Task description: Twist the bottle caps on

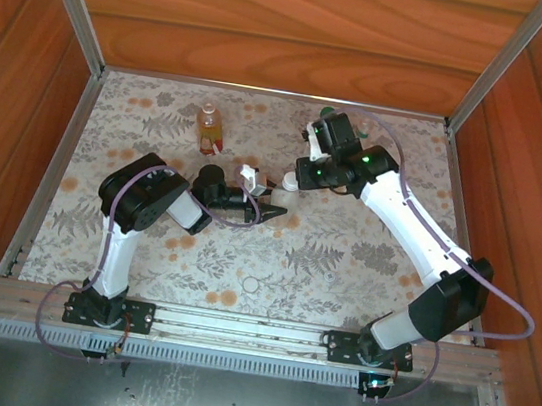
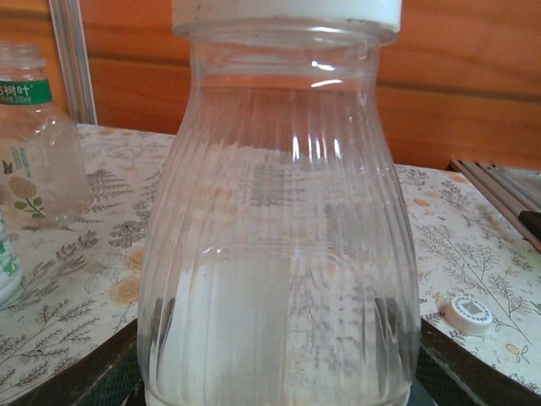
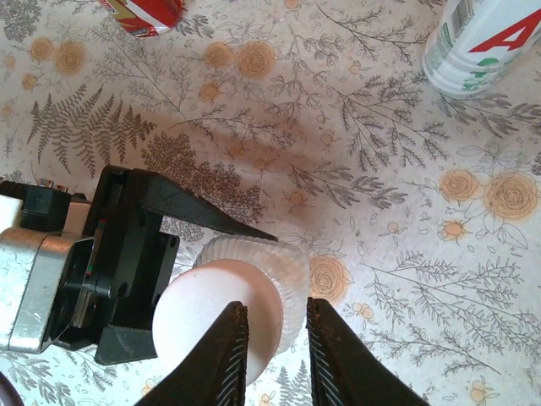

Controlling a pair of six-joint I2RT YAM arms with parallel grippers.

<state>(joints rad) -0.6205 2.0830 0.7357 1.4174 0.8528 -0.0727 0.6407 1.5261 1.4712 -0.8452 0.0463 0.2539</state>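
bottle (image 2: 279, 237), clear and ribbed, stands upright between the fingers (image 2: 80, 376) of my left gripper (image 1: 268, 209). they press on its body from both sides, so i read that as a firm hold at bottle width. cap (image 3: 211, 326), white, sits on its neck; whether it is threaded down i cannot tell.

from the right wrist i look straight down on it. my right gripper (image 3: 275, 306) hangs just above, its two fingers only a thin gap apart, over the cap's right edge and the ribbed shoulder beside it. i see nothing caught in that gap, and i cannot tell if the tips touch the cap.

in the top view the pair sits near the middle of the table (image 1: 343, 264). amber bottle (image 1: 208, 126) with a red label stands further back and to the left, well apart. white bottle (image 3: 486, 42) with green and red print stands nearby.

from the left wrist i also see a labelled bottle (image 2: 30, 135), clear with a green band, back on the left. a loose cap (image 2: 467, 315) lies flat on the table to the right of the bottle.
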